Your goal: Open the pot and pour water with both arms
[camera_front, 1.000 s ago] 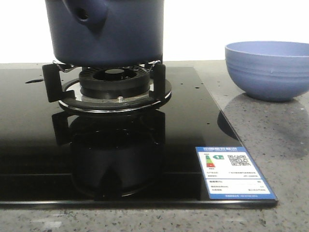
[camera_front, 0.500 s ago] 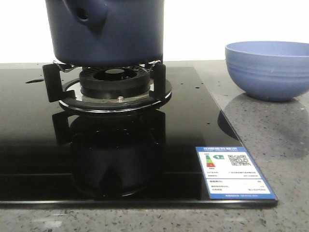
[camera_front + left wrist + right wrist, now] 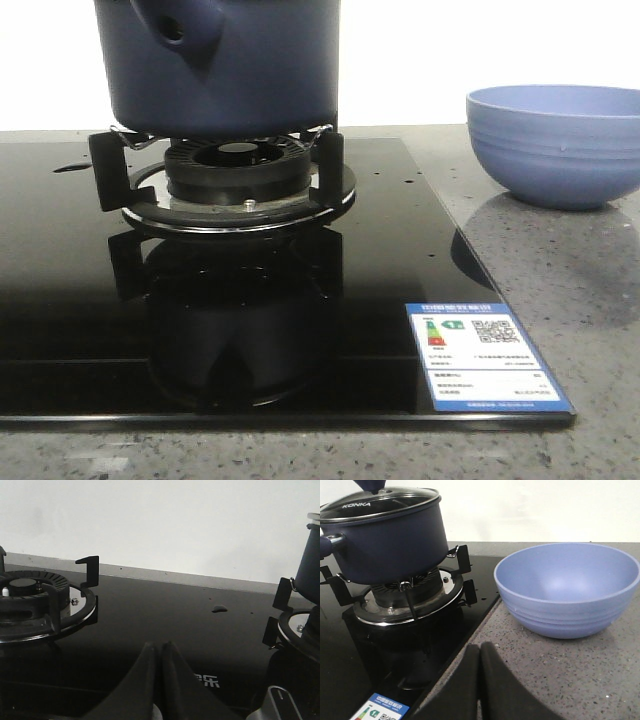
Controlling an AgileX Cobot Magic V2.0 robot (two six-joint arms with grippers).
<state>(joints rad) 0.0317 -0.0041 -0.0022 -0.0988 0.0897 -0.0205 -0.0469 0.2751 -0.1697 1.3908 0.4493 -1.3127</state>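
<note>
On the burner at about 11 o'clock in the front view sits the pot (image 3: pixel 225 65), dark navy, matte and cylindrical with a rounded bottom edge; its top is cut off there, and a short hollow stub juts from its side at upper left. From the right wrist view the pot (image 3: pixel 387 537) carries a glass lid (image 3: pixel 377 502) with a metal rim, and the word "KONKA" reads in white on the glass; the lid's knob is cropped at the frame edge. Black pronged supports (image 3: pixel 105 170) hold the pot above a round ribbed burner head (image 3: pixel 238 165) ringed by shiny metal. The glossy black glass cooktop (image 3: pixel 60 290) mirrors all of this. At 5 o'clock on the glass lies a blue-bordered energy label (image 3: pixel 485 357) with coloured bars and a QR code; its small print is too fine to read. At 2 o'clock, well apart from the pot, a light-blue bowl (image 3: pixel 555 145) with faint ribs stands on the speckled grey tabletop (image 3: pixel 580 290). The left wrist view shows a second, bare burner (image 3: pixel 35 602) and white characters on the glass, partly hidden. The left gripper (image 3: pixel 159 652) and right gripper (image 3: pixel 479 652) each have their jaws pressed together, grasping nothing.
</note>
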